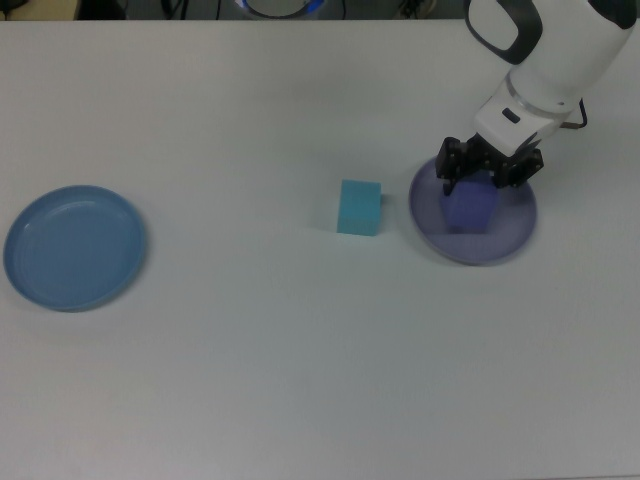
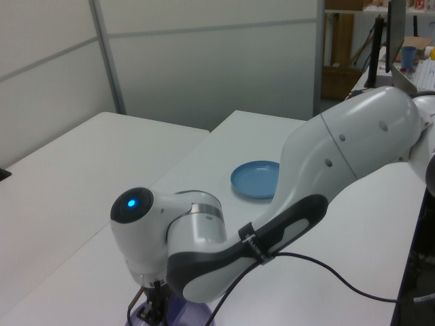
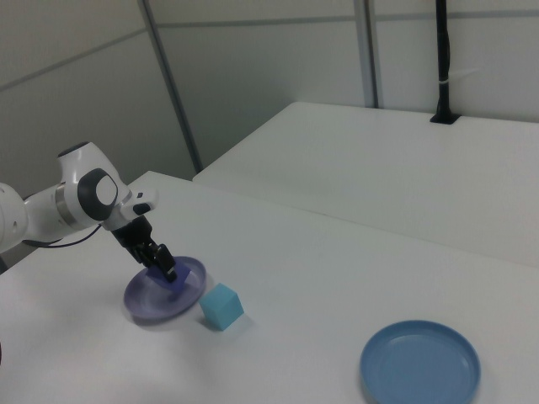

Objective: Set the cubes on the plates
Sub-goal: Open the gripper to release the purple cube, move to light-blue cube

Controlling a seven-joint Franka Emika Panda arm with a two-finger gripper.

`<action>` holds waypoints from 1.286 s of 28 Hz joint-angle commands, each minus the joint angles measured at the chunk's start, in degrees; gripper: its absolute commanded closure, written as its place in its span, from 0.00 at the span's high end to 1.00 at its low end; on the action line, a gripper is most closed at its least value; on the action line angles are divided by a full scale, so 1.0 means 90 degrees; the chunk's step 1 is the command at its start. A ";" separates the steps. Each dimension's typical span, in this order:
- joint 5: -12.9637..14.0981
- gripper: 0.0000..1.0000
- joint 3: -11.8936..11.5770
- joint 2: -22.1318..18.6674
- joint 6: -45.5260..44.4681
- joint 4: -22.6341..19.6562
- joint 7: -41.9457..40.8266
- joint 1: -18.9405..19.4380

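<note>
Inside lavender plate's rim, purple cube

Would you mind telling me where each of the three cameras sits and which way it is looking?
Top view: overhead, looking straight down on the white table; the arm enters from the top view's upper right, gripper over the lavender plate.
Left view: raised, at the lavender plate's end of the table, looking along it toward the blue plate; the arm's wrist fills the foreground.
Right view: raised, at the blue plate's end, looking back; the arm enters from the right view's left.
Shared: top and right views both show the cyan cube and purple cube.
</note>
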 commanded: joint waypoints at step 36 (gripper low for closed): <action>-0.0080 1.00 -0.0218 -0.0493 -0.0964 -0.0423 -0.0669 -0.1212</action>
